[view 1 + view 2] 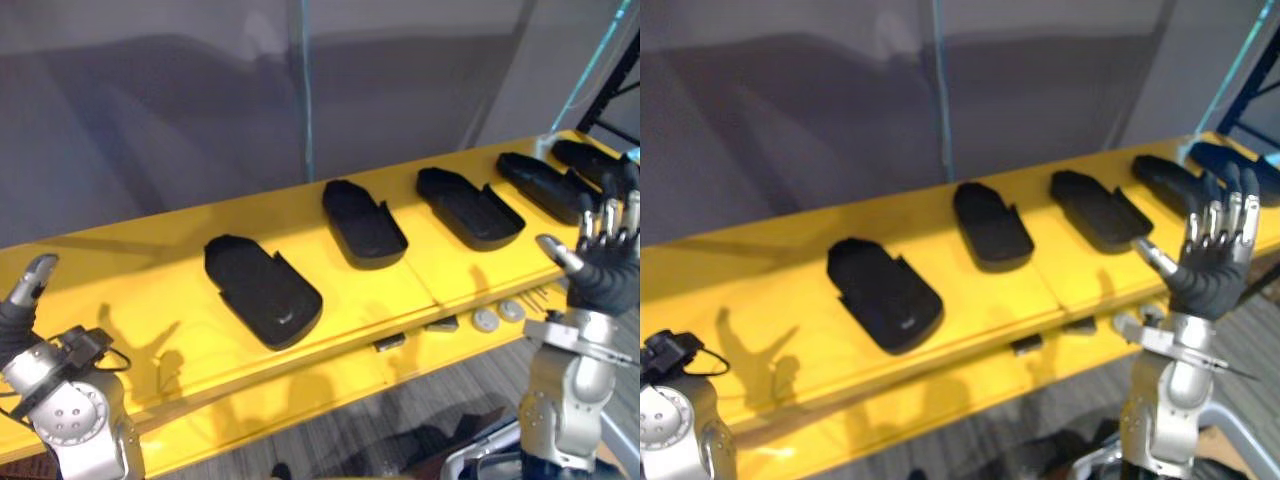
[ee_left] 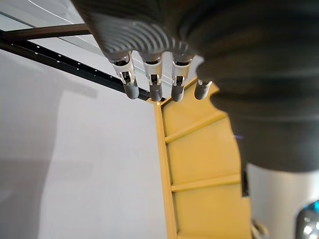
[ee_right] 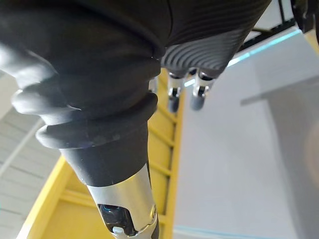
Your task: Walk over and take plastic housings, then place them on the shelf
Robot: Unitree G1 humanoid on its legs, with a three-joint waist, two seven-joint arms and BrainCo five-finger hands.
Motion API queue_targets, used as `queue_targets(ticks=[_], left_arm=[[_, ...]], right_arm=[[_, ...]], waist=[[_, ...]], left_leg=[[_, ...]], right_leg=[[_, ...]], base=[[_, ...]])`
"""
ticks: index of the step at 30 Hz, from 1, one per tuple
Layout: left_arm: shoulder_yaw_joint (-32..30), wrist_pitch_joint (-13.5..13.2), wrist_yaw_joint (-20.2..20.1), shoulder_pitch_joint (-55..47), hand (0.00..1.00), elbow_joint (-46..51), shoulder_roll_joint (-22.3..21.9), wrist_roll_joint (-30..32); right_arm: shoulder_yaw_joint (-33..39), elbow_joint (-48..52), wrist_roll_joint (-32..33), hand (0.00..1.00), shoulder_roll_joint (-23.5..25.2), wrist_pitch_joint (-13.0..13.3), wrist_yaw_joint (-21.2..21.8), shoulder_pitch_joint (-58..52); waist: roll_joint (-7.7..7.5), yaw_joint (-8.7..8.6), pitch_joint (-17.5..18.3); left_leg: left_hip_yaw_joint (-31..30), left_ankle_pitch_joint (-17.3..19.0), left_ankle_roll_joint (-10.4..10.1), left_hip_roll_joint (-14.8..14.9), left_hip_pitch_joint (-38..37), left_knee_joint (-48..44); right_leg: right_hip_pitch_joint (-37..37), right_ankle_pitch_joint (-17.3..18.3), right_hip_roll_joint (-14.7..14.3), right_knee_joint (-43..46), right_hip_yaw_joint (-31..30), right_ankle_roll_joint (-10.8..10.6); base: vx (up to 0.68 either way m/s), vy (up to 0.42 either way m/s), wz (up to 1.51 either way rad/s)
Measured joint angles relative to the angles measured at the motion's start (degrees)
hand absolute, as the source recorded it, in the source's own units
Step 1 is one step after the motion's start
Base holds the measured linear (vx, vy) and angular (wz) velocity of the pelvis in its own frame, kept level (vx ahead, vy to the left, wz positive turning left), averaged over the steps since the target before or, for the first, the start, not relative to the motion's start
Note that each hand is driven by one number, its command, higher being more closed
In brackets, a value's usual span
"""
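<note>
A: Progress check, where were the parts?

B: Five black housings [image 1: 262, 290] lay in a row on the yellow surface [image 1: 120, 300], spaced apart, none touching. The row ran from the surface's middle out to its far right end.

A: Hands?

B: Left hand [image 1: 30, 282] was raised at the surface's left front edge, above it, w/ nothing in it. In its wrist view the fingers [image 2: 152, 85] hung straight, relaxed. Right hand [image 1: 1210, 265] was up at the right front edge, palm facing the row, fingers spread, thumb out, also empty. Its fingers [image 3: 198, 97] were straight in the wrist view too.

A: So no contact w/ any housing?

B: None. Both hands were apart from the row; the right one sat near the last two housings but short of them.

A: Done vs left?

B: Approx: the walk-up looked done, since the robot stood right at the surface's front edge. Couldn't tell if this surface was the pickup spot or the target shelf. If pickup, grasp, carry and placing were all left to do. If shelf, the row may have been placed work. My guess was pickup not yet begun.

A: Anything else on it?

B: Two small grey discs [image 1: 498, 315] and a couple of small dark bits [image 1: 441, 324] along the front lip, right of centre.
</note>
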State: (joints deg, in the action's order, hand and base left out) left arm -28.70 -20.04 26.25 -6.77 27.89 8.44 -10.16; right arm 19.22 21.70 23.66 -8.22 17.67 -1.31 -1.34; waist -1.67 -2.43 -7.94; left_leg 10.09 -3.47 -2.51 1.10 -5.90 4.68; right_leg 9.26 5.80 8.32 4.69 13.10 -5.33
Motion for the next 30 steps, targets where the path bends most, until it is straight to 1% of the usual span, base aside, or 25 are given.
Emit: queue_targets(ticks=[7, 9, 11, 12, 14, 15, 16, 17, 18, 19, 21, 23, 24, 26, 27, 28, 29, 30], left_arm=[[1.05, 0.30, 0.11, -0.09, 0.00, 0.44, -0.06, -0.16], [1.87, 1.85, -0.01, -0.37, 0.00, 1.13, -0.53, -0.91], [2.93, 5.76, -1.62, -2.00, 0.00, 2.79, -2.48, -1.28], [3.16, 6.73, -2.39, -2.53, 0.00, 3.03, -3.06, -1.32], [5.25, 10.89, -6.18, -3.98, 0.00, 2.99, -3.93, -3.67], [5.43, 11.85, -7.40, -4.09, 0.00, 2.99, -4.37, -4.16], [5.58, 13.65, -9.35, -4.33, 0.00, 2.88, -4.60, -5.75], [5.50, 14.58, -10.57, -4.60, 0.00, 2.86, -4.52, -5.72], [5.52, 14.64, -11.14, -4.52, 0.00, 2.86, -4.46, -5.62], [5.58, 14.33, -11.94, -4.25, 0.00, 2.88, -4.18, -4.99], [5.72, 13.67, -12.91, -3.05, 0.00, 2.88, -3.71, -4.90], [5.76, 11.24, -12.25, -1.37, 0.00, 2.95, -1.42, -2.97], [5.75, 10.37, -11.63, -0.99, 0.00, 2.97, -0.78, -2.42], [5.09, 6.78, -9.36, 0.17, 0.00, 3.33, 0.52, -1.66], [3.66, 3.82, -6.26, 0.87, 0.00, 4.49, 0.62, 0.79], [2.91, 2.90, -4.68, 1.04, 0.00, 5.02, 0.62, 2.38], [1.52, 1.38, -1.59, 1.20, 0.00, 5.73, 0.68, 4.87], [0.03, 0.53, 1.56, 1.16, 0.00, 5.85, 0.69, 7.43]], right_arm=[[0.12, 0.02, 0.35, 0.00, 0.05, 0.03, 0.00, -0.46], [0.28, 0.18, 0.46, 0.00, 0.11, 0.06, -0.03, -0.73], [0.48, 1.51, 1.71, 0.00, 0.23, 0.07, -0.34, -0.78], [0.54, 2.10, 2.18, 0.00, 0.35, 0.07, -0.62, -0.85], [2.49, 2.96, 2.88, 0.00, 1.53, 0.01, -1.60, -1.51], [3.19, 2.96, 3.30, 0.00, 1.73, 0.00, -1.96, -1.64], [4.34, 2.91, 4.65, 0.00, 1.90, -0.24, -2.56, -1.98], [5.05, 2.91, 5.31, 0.00, 1.97, -0.37, -2.74, -2.05], [5.41, 2.91, 5.42, 0.00, 1.97, -0.46, -2.78, -2.04], [5.80, 2.86, 6.10, 0.00, 1.98, -0.58, -2.79, -2.04], [6.54, 2.55, 7.16, 0.00, 2.00, -0.76, -2.62, -2.07], [6.74, 2.50, 7.59, 0.00, 2.03, -2.41, -0.68, -2.06], [6.72, 2.47, 7.36, 0.00, 2.03, -2.76, 0.01, -2.06], [6.62, 2.45, 5.47, 0.00, 2.01, -2.96, 1.60, -1.98], [6.60, 2.46, 3.81, 0.00, 1.90, -2.96, 2.71, -1.81], [6.56, 2.46, 3.25, 0.00, 1.77, -2.96, 2.91, -1.68], [6.54, 2.46, 2.40, 0.00, 1.44, -2.96, 3.18, -1.32], [6.54, 2.46, 2.41, 0.00, 0.90, -2.96, 3.48, -0.83]], waist=[[-0.32, 0.09, -0.34], [-0.37, 0.24, -0.58], [0.02, 0.28, -1.51], [0.10, 0.24, -1.73], [0.02, 0.04, -2.15], [-0.06, -0.03, -2.18], [-0.14, 0.11, -2.23], [-0.20, 0.06, -2.20], [-0.21, 0.00, -2.19], [-0.21, -0.14, -2.18], [-0.12, -0.27, -2.13], [-0.12, -0.41, -1.98], [-0.06, -0.47, -1.95], [0.01, -0.61, -1.88], [-0.05, -0.72, -1.70], [-0.07, -0.71, -1.63], [0.01, -0.65, -1.50], [0.27, -0.45, -1.16]], left_leg=[[-0.52, -0.04, 0.05, -0.18, 0.05, -0.04], [-0.53, 0.10, 0.26, -0.34, 0.40, -0.03], [-0.65, 0.41, 0.87, -0.82, 0.81, 0.00], [-0.72, 0.43, 0.89, -0.84, 0.91, 0.03], [-1.65, 0.36, 1.27, -1.54, 1.92, 0.26], [-1.67, 0.37, 1.42, -1.67, 2.10, 0.26], [-1.58, 0.52, 1.65, -1.95, 2.26, 0.27], [-1.53, 0.66, 1.92, -2.26, 2.28, 0.27], [-1.53, 0.71, 2.04, -2.40, 2.30, 0.28], [-1.53, 0.76, 2.15, -2.61, 2.32, 0.29], [-1.52, 0.94, 2.39, -2.61, 2.32, 0.28], [-1.46, 1.04, 2.55, -2.53, 2.19, 0.27], [-1.41, 1.03, 2.55, -2.50, 2.17, 0.26], [-1.39, 1.02, 2.56, -2.52, 2.04, 0.22], [-1.48, 1.02, 2.56, -2.60, 2.04, 0.22], [-1.51, 1.02, 2.56, -2.63, 2.03, 0.23], [-1.66, 1.02, 2.56, -2.66, 2.06, 0.26], [-1.84, 1.02, 2.56, -2.69, 2.11, 0.30]], right_leg=[[0.75, -0.01, 0.20, 0.01, 0.97, -0.01], [0.82, 0.00, 0.38, 0.01, 1.08, 0.00], [0.72, 0.29, 0.82, -0.03, 1.35, 0.29], [0.68, 0.30, 0.98, -0.03, 1.45, 0.22], [0.57, 0.63, 1.77, -0.20, 2.84, -0.57], [0.47, 0.57, 1.94, -0.22, 3.01, -0.71], [0.37, 0.16, 2.19, -0.25, 3.01, -1.30], [0.40, -0.05, 2.51, -0.25, 3.06, -1.62], [0.42, -0.10, 2.64, -0.24, 3.04, -1.65], [0.44, -0.30, 2.85, -0.24, 2.69, -1.67], [0.45, -0.94, 2.83, -0.24, 2.46, -1.04], [0.46, -1.79, 2.72, -0.19, 2.06, -0.51], [0.46, -2.07, 2.68, -0.19, 1.93, -0.37], [0.48, -2.52, 2.66, -0.09, 1.04, -0.23], [0.50, -2.71, 2.70, -0.06, 0.84, -0.07], [0.51, -2.76, 2.71, -0.06, 0.84, -0.02], [0.55, -2.79, 2.72, -0.06, 0.86, 0.03], [0.57, -2.79, 2.71, -0.06, 0.87, 0.03]], base=[[0.00, 0.003, 0.06], [-0.03, 0.021, 0.06], [-0.03, 0.038, 0.09], [-0.02, 0.037, 0.13], [0.00, 0.033, 0.26], [0.04, 0.038, 0.21], [0.06, 0.041, 0.05], [0.07, 0.041, 0.02], [0.09, 0.051, 0.03], [0.09, 0.058, 0.04], [0.07, 0.058, 0.04], [0.05, 0.054, 0.03], [0.04, 0.054, 0.03], [0.03, 0.069, 0.05], [0.02, 0.059, 0.05], [0.01, 0.038, 0.05], [-0.01, 0.014, 0.04], [-0.01, 0.009, 0.05]])
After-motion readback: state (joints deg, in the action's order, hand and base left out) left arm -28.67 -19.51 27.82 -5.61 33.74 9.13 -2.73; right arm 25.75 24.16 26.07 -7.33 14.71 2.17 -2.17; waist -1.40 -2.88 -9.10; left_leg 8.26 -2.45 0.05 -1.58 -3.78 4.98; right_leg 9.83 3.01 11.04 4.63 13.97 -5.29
